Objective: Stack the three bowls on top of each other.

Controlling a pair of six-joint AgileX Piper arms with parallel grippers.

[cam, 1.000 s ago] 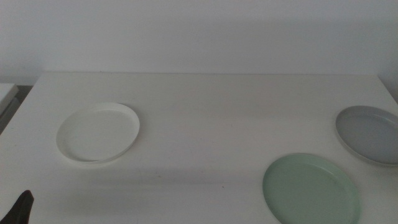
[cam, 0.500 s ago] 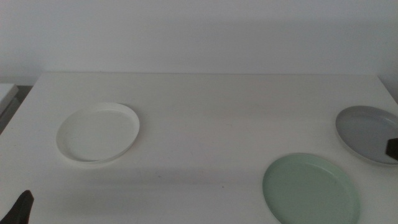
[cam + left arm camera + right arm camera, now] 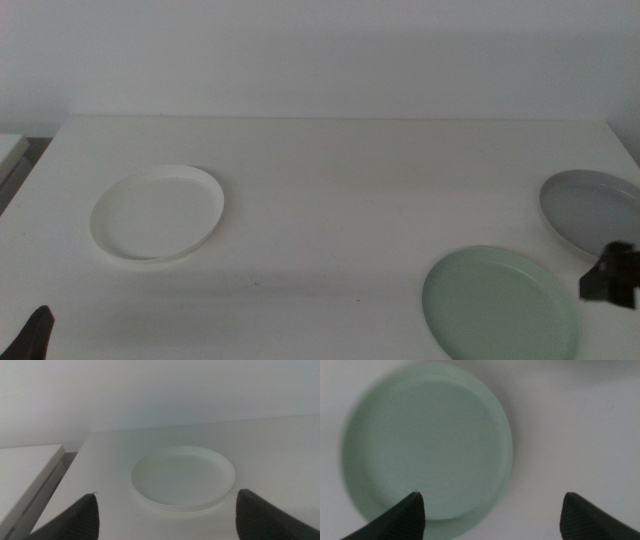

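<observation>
Middle view, worktop point(image 3: 330, 190): white, spread across the whole frame, against a pale wall.
Middle view, white bowl point(image 3: 157, 213): flat on the worktop's left side, well apart from the other two bowls.
Middle view, pale green bowl point(image 3: 498, 305): at the front right, cut by the bottom edge of the frame.
Middle view, grey bowl point(image 3: 588, 214): at the far right, behind the green one and near it, not touching.
Middle view, right gripper point(image 3: 612, 275): dark and blurred, at the right edge, between the grey bowl's front rim and the green bowl's right rim; jaw spacing not readable here.
Middle view, left gripper point(image 3: 33, 334): only a dark tip at the bottom left corner, clear of the white bowl.

Left wrist view, left gripper point(image 3: 172, 512): jaws spread wide, nothing between them.
Left wrist view, white bowl point(image 3: 183, 476): upright on the worktop point(image 3: 280, 445), ahead of the jaws, untouched.

Right wrist view, right gripper point(image 3: 492, 512): jaws wide apart, holding nothing.
Right wrist view, pale green bowl point(image 3: 426, 445): seen from above, lying flat; one jaw tip over its rim, the other over bare worktop point(image 3: 570, 435).
</observation>
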